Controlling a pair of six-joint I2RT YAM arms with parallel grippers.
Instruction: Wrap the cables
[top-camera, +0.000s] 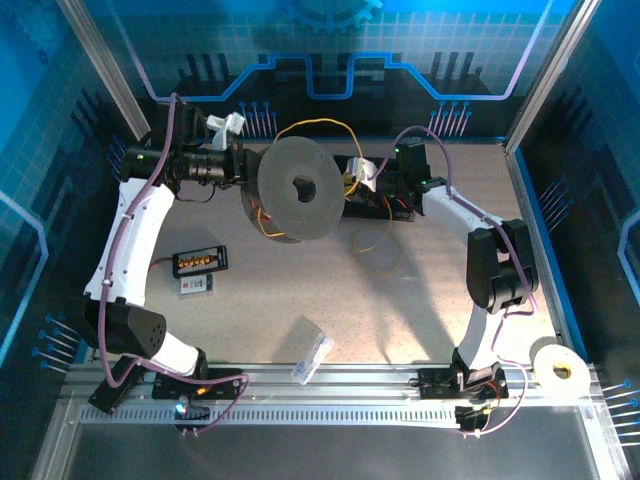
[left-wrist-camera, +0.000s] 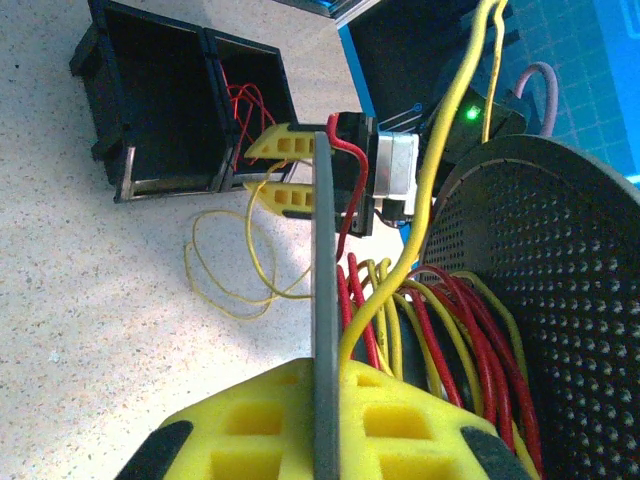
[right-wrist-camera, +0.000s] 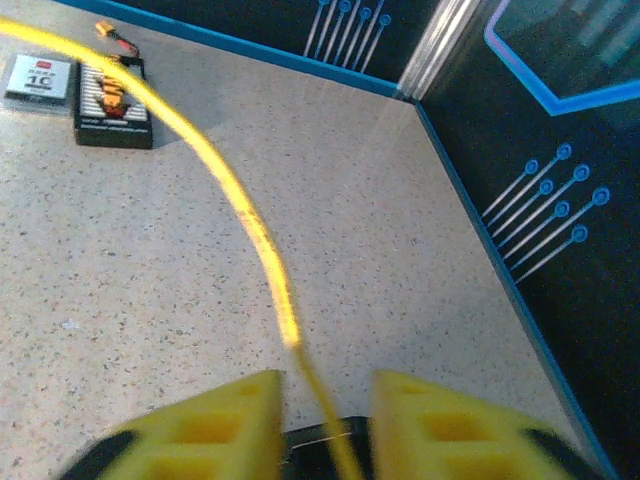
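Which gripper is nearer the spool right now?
Left. The left gripper is clamped on the spool at its flange edge. The right gripper sits apart, off its right side in the top view, with a yellow cable between its fingers.

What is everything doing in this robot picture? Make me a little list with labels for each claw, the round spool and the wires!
left claw: shut on the spool's thin rim
right claw: open, with the yellow wire passing between its fingers
spool: round, gripped by the left claw
red and yellow wires: wound on the spool's middle
yellow wire: curves up and away from the right claw
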